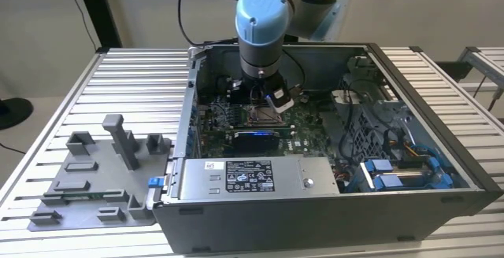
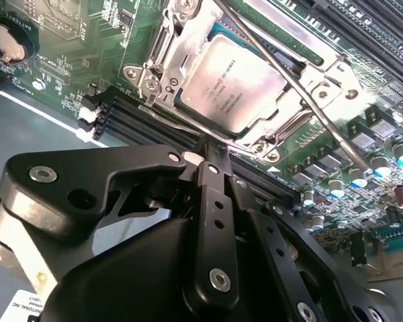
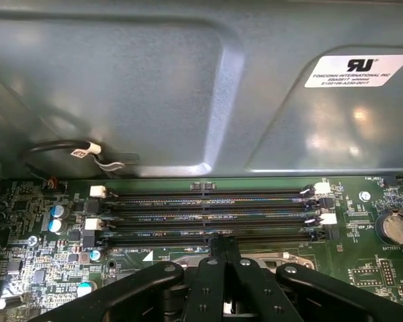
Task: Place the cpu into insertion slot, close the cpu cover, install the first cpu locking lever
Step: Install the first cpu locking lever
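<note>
The cpu (image 2: 232,80), silvery face up, lies flat in the insertion slot (image 1: 263,115) on the green board. The cpu cover (image 2: 181,50), a silvery frame, lies down around it. A thin metal locking lever (image 2: 302,94) runs diagonally along one side of the socket; whether it is latched I cannot tell. My gripper (image 2: 206,155) stands just above the socket edge that borders the black memory slots, with its black fingers pressed together and nothing seen between them. In the first wrist view the gripper (image 3: 221,243) hangs over the nearest memory slot.
Several long black memory slots (image 3: 208,215) lie between the socket and the grey case wall (image 3: 154,87). A grey box with a white label (image 1: 252,178) sits at the case front, blue drive bays (image 1: 402,175) toward the exterior view's right, a grey fixture plate (image 1: 94,181) outside on the left.
</note>
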{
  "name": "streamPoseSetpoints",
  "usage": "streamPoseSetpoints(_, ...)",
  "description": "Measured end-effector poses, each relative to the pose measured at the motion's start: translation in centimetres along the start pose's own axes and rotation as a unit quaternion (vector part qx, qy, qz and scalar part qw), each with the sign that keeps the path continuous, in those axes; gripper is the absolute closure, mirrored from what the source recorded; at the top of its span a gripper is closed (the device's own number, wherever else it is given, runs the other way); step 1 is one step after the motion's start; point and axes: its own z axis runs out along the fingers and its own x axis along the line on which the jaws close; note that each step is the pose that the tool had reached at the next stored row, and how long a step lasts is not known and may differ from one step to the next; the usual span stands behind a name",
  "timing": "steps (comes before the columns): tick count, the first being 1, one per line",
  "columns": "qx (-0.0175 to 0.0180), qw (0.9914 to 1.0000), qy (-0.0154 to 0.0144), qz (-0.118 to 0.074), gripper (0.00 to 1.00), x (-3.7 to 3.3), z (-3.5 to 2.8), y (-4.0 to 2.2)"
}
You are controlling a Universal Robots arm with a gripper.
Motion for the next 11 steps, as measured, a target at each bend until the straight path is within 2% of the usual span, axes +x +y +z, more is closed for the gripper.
streamPoseSetpoints(11, 0.0001, 1.0, 0.0, 0.0, 1.0, -0.44, 0.1, -0.01)
